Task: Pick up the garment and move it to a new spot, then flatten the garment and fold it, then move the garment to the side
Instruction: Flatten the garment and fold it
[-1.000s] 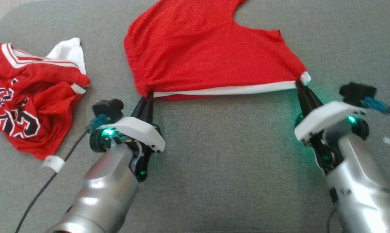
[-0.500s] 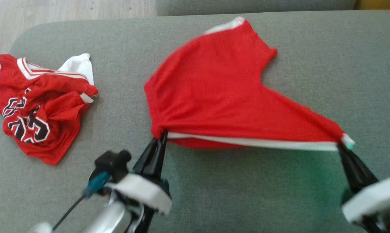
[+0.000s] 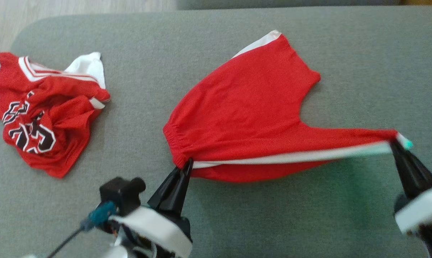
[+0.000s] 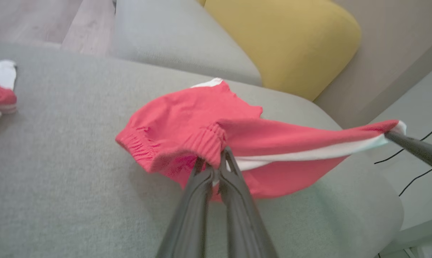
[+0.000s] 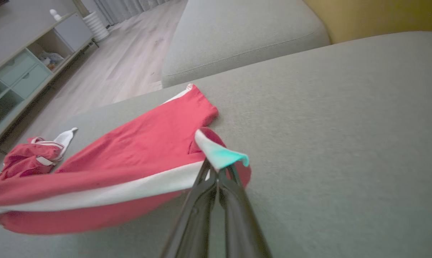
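Note:
The garment (image 3: 251, 107) is a pair of red shorts with a white side stripe, stretched between my two grippers above the grey cushion. My left gripper (image 3: 188, 164) is shut on its elastic waistband corner (image 4: 216, 143). My right gripper (image 3: 395, 143) is shut on the white-trimmed leg hem (image 5: 219, 154) at the far right. The near edge hangs taut and sags in the middle, while the far leg (image 3: 273, 46) rests on the cushion. In the left wrist view the right gripper's finger (image 4: 416, 148) holds the far end of the shorts (image 4: 187, 118).
A crumpled red jersey (image 3: 40, 114) with black and white lettering lies at the cushion's left end. The grey cushion (image 3: 237, 222) has free room in front. A second grey cushion (image 5: 237, 32), a yellow cushion (image 4: 291, 39) and wood floor (image 5: 129, 64) lie beyond.
Both grippers have drawn the shorts toward me and to the right; the right end swung farther right, pulling one leg into a long taut point. The head camera has also shifted.

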